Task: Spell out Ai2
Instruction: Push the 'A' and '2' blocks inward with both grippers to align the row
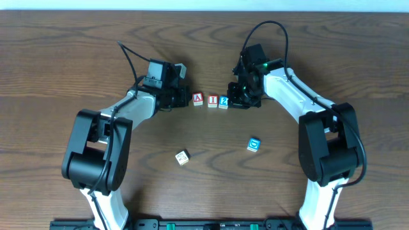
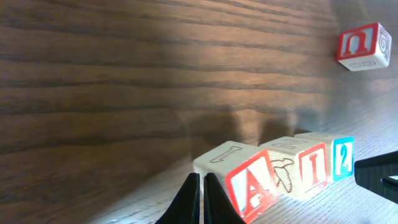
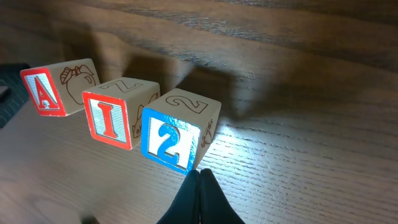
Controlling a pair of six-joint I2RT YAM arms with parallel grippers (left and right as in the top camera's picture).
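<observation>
Three letter blocks stand in a row at the table's middle: a red A block (image 1: 197, 99), a red I block (image 1: 212, 101) and a blue 2 block (image 1: 223, 101). My left gripper (image 1: 182, 98) is shut and empty, its tips touching the left side of the A block (image 2: 252, 183). The I block (image 2: 311, 168) and the 2 block (image 2: 342, 157) follow in the left wrist view. My right gripper (image 1: 234, 96) is shut and empty, its tips (image 3: 200, 177) at the near corner of the 2 block (image 3: 168, 140), beside the I block (image 3: 112, 121) and the A block (image 3: 42, 93).
A loose blue block (image 1: 254, 144) lies front right and a pale block (image 1: 183, 157) front middle. A red block with an n (image 2: 364, 45) shows far off in the left wrist view.
</observation>
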